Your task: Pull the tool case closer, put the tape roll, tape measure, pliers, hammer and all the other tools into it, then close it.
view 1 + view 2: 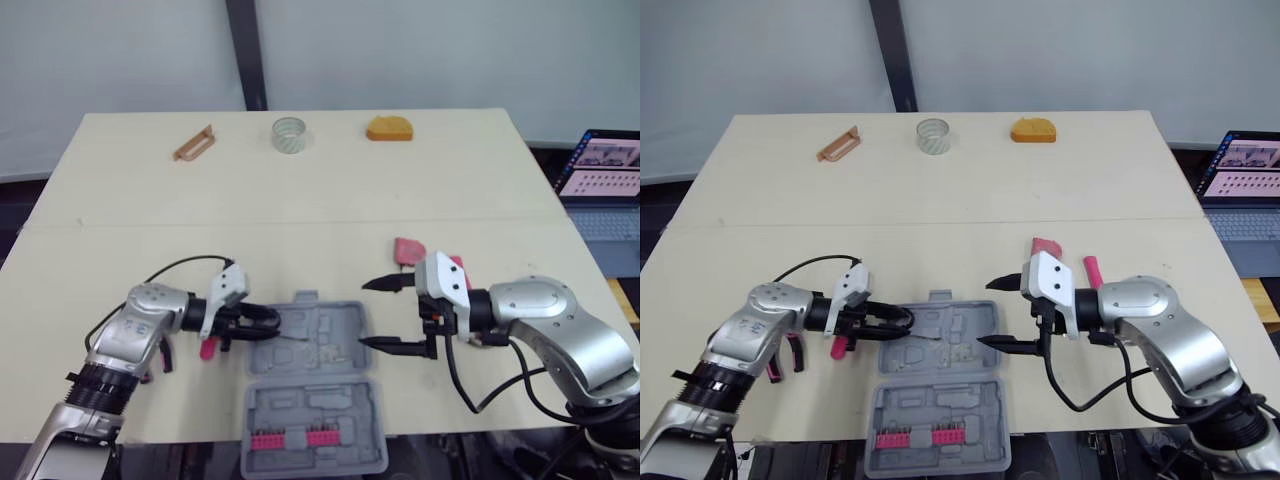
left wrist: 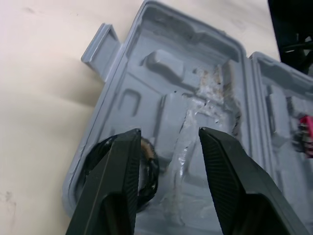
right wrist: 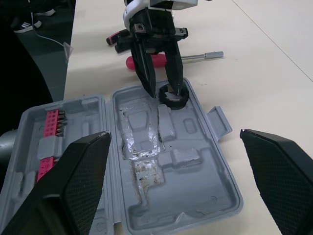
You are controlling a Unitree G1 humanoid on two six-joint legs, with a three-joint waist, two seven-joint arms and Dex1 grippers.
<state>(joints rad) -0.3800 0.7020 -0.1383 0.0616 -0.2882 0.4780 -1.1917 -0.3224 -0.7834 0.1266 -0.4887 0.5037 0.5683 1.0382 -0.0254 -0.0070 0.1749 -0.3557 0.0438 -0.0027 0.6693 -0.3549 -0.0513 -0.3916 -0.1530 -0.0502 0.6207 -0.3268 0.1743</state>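
Tool case [image 1: 312,345] lying open at the near tabletop [image 1: 300,200] edge. Left claw [image 2: 168,134] sitting spread over the black tape roll [image 3: 172,99] in the case's end pocket. Right claw [image 1: 364,314] hovering wide open. Packing is just starting; next I'd be lifting clear and reaching for the far tape measure [image 1: 389,129].

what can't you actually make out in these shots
Tape roll: left wrist view, mostly behind a finger of the left gripper; contact unclear.
Pink tool: head views, partly behind the right gripper; type unclear.
Laptop: cut off by the right edge of the head views.
Bits in the tool case: too small to identify.
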